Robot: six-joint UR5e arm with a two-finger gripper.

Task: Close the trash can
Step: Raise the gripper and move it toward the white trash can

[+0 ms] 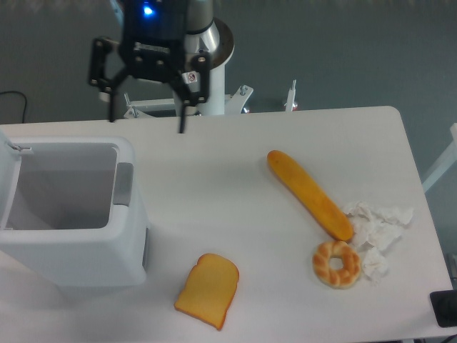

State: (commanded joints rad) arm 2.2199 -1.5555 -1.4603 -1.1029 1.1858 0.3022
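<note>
**Overhead, bin lid up**

Now my black two-finger claw (146, 121) hangs spread wide and empty above the white table's (235, 207) far edge. Below it, at the table's left, the large boxy white plastic trash can (71, 214) stands open, its flat lid (7, 179) raised at the left.

White boxy trash can (75, 243) sits at table's left edge, lid swung open to left, inside visible.
</note>
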